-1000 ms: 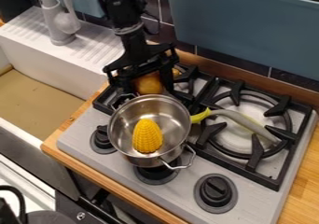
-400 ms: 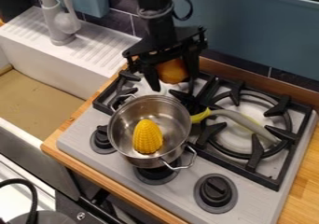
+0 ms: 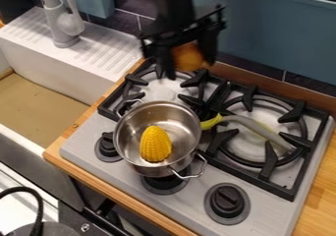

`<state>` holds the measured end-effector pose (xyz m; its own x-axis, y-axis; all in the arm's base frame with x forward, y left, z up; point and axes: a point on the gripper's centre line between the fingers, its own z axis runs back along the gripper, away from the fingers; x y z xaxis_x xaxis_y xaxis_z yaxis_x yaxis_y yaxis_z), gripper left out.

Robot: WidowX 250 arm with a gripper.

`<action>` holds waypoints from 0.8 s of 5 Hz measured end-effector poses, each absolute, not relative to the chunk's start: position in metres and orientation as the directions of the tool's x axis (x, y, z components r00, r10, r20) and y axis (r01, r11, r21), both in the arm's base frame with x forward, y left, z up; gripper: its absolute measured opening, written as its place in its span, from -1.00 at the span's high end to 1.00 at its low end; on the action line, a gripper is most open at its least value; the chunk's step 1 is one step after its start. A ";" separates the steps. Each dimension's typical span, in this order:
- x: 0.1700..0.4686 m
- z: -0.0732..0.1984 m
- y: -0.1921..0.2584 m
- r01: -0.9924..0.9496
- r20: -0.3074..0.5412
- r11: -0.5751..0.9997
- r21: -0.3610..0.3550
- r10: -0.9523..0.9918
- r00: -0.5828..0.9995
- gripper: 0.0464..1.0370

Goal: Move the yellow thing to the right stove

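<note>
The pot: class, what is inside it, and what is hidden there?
Inside the pot is the yellow corn, with bare metal around it; whatever lies beneath the corn is covered.

Shiny metal pot at centre; knobbly, plastic-looking corn inside; matt grate at three o'clock; smooth wood counter at four.

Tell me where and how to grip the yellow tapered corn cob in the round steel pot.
Take the cob around its middle, one finger on each long side, probably best from straight above: the pot rings it, hindering a sideways approach, and its tip tapers, so pads might slip there.
</note>
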<state>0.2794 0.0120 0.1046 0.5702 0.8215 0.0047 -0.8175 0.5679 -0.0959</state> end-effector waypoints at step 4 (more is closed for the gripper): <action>0.269 0.080 -0.060 -0.978 0.012 0.198 -0.069 0.980 0.197 -0.48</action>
